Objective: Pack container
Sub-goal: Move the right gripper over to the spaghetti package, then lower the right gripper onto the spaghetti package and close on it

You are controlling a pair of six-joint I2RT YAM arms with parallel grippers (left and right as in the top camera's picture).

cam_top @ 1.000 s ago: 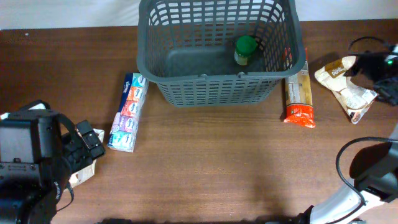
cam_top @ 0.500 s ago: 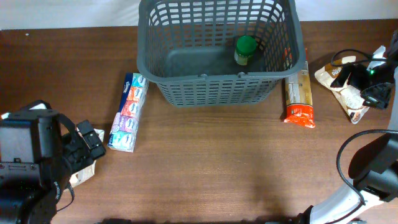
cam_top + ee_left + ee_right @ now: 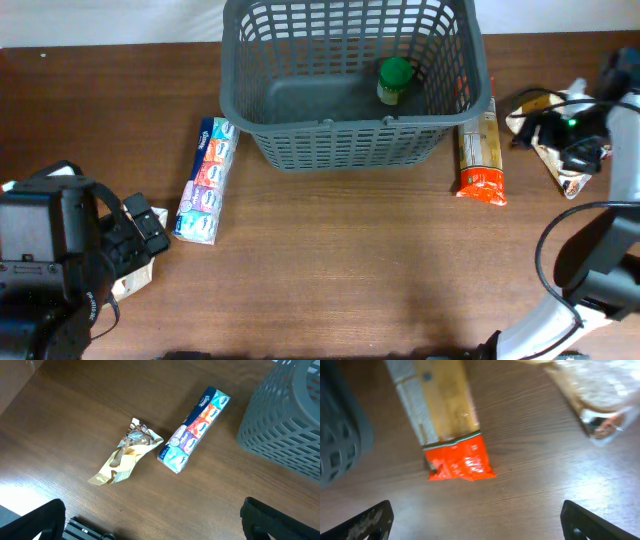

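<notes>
The container (image 3: 340, 148), a dark grey slotted basket, stands at the back centre and holds a green-lidded jar (image 3: 394, 80). A long pack of tissues (image 3: 205, 181) lies to its left, also in the left wrist view (image 3: 195, 430) beside a crumpled beige wrapper (image 3: 125, 455). A pasta pack with an orange end (image 3: 480, 150) lies right of the basket. My right gripper (image 3: 477, 520) hangs open above the table just beyond that pack (image 3: 447, 420), nothing between its fingers. My left gripper (image 3: 160, 520) is open over the crumpled wrapper at the lower left.
A beige snack bag (image 3: 545, 125) lies at the far right, partly covered by my right arm; its corner shows in the right wrist view (image 3: 595, 390). The basket wall (image 3: 285, 425) rises at the right of the left wrist view.
My right arm has swung left and forward over the beige bag, towards the pasta pack. The left arm has stayed still.
</notes>
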